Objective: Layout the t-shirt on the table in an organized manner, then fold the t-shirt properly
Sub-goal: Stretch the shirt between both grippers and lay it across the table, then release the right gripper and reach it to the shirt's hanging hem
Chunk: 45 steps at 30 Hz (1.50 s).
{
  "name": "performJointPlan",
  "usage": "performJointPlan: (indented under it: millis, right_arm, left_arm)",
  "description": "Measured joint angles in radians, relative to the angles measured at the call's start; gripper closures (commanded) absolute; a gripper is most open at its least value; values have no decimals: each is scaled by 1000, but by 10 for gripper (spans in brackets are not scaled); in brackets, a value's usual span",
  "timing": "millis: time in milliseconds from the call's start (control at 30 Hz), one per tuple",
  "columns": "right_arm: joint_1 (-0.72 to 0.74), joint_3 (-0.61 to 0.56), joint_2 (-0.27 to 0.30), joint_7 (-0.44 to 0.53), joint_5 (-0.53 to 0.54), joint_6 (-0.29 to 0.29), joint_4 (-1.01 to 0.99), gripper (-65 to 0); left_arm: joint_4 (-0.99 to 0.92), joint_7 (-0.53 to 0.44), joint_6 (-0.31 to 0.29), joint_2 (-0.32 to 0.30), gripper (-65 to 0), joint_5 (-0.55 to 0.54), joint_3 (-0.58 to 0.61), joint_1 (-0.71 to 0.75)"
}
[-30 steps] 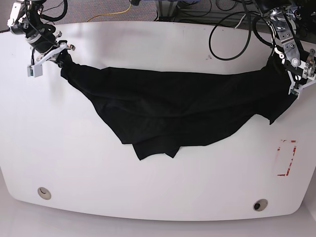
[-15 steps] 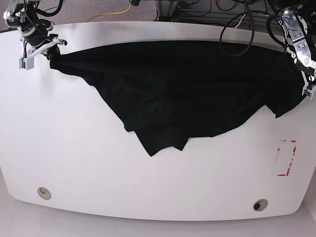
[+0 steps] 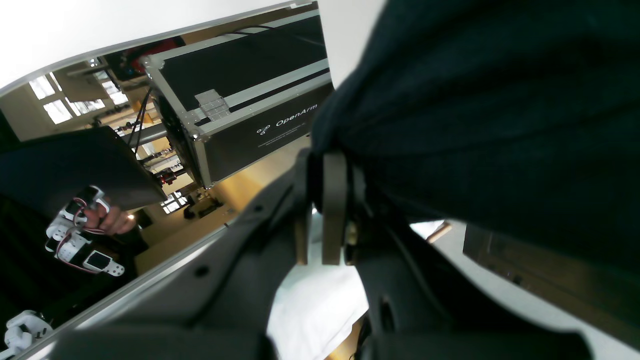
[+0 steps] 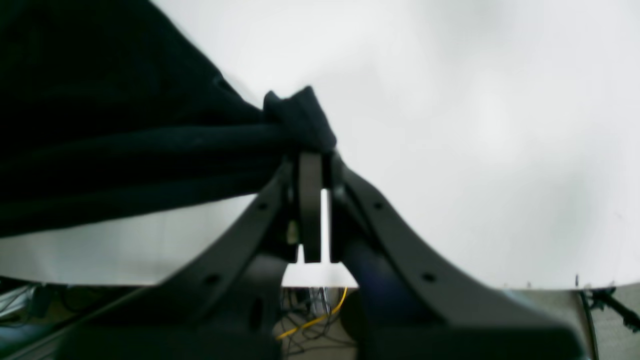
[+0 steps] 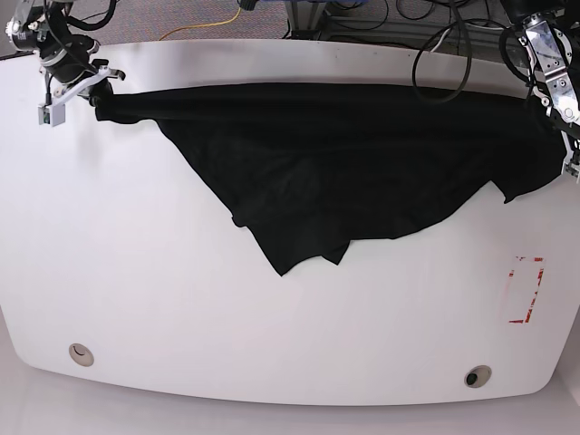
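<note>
Two round grommets [image 5: 82,354] sit near the glossy white table's [image 5: 136,272] front edge, red tape [image 5: 526,290] at one side, cables behind. The black t-shirt [image 5: 344,163] stretches sideways along the far edge, tapering toward us. Right gripper [image 5: 93,93] pinches one end; left gripper [image 5: 560,127], seemingly closed, grips the other.

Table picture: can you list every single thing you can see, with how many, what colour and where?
t-shirt: one, black, stretched across the far half of the table.
table: one, glossy white, under everything.
red tape outline: one, red, near the table's right edge in the base view.
round grommets: two, metal, along the near edge.
yellow cable: one, on the floor beyond the table.
right gripper: one, shut on the t-shirt's corner.
left gripper: one, shut on the t-shirt's other end.
</note>
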Motion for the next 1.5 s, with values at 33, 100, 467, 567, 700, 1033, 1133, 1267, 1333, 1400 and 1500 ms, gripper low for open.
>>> performJointPlan:
  millis: [33, 100, 467, 567, 700, 1033, 1133, 1267, 1333, 1400, 1500]
  right_arm:
    - [0, 0, -2, -8, 0, 0, 0, -3]
    - [0, 0, -2, -14, 0, 0, 0, -16]
    - [0, 2, -43, -13, -52, 0, 0, -453]
    - [0, 2, -57, -14, -73, 0, 1, -466]
    - [1, 2, -57, -14, -83, 0, 1, -466]
    - [47, 7, -58, -19, -77, 0, 1, -468]
    - [95, 5, -54, -19, -50, 0, 0, -468]
    - [186, 1, -58, -21, -14, 31, 0, -468]
    - [238, -25, -54, -20, -14, 56, -5, -468]
    - [296, -82, -51, -20, -13, 68, -18, -468]
    - [385, -161, -60, -29, 3, 87, -58, -468]
  left_arm:
    - [0, 1, 0, 0, 0, 0, 0, 6]
    - [-1, 1, 0, 2, 0, 0, 0, 12]
    - [-2, 1, 0, 3, -139, 2, 2, 10]
    - [-2, 1, 0, 2, -276, 3, 3, 10]
    - [-2, 0, 0, 0, -364, 6, 3, 10]
    - [-2, 1, 0, 0, -315, 7, 1, 10]
    - [-2, 0, 0, 0, -325, 8, 1, 10]
    - [-1, 0, 0, 1, -353, 8, 1, 10]
    - [-2, 1, 0, 1, -362, 8, 1, 10]
    - [-2, 0, 0, 0, -364, 8, 1, 9]
    - [-2, 1, 0, 1, -361, 8, 1, 7]
